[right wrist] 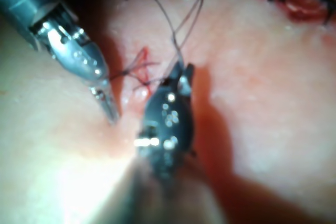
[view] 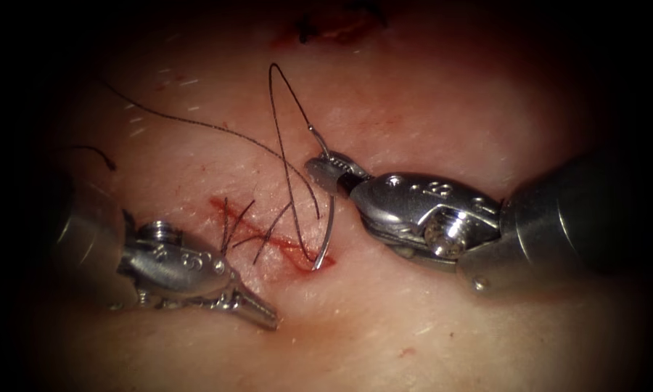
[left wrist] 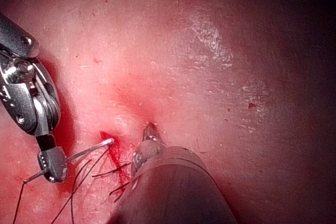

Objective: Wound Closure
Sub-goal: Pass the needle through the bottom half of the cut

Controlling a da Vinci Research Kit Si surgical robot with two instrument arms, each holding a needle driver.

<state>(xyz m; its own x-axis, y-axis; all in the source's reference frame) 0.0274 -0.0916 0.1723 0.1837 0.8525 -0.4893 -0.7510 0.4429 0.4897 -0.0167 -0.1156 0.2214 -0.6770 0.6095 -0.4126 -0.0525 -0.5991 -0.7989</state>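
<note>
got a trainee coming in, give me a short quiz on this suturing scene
1. True or false: the right tool holds the needle near its thread end.
2. Where is the needle's tip? A) at the cut's right end, B) lying loose far from the cut, C) in the left tool.
3. What does the left tool hold?

Key
1. True; the needle curves down from its jaws.
2. A; the tip meets the tissue in the red fluid there.
3. Nothing; its jaws are shut, resting on the tissue below the cut, clear of the thread.
</note>
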